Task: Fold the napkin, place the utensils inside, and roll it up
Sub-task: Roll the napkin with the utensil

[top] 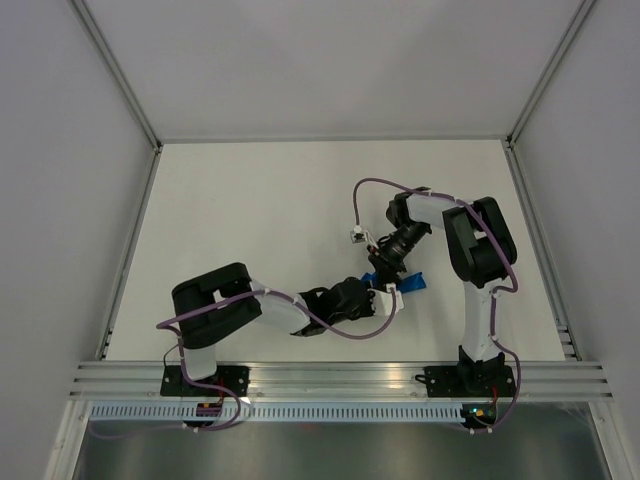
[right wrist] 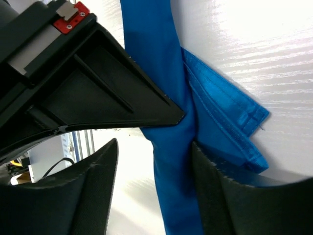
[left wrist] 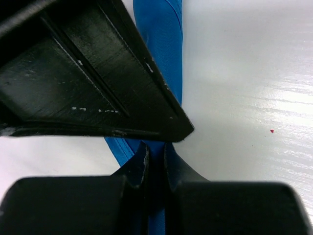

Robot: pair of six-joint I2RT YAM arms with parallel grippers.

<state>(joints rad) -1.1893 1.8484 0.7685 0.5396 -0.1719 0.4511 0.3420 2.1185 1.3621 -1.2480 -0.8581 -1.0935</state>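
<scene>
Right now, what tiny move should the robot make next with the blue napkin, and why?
Probably draw the right gripper straight back off the napkin. Its jaws stand open around the rolled blue strip, and the left gripper is pinched shut on it, so the roll looks held. Go slowly: a loose corner pokes out beside one finger.

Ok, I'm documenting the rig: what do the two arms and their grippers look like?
Both arms have black joint housings and white links: left arm, right arm. A purple cable loops along each. The jaws are matte black, angular and ribbed. The right wrist carries a small red plate with screws.
</scene>
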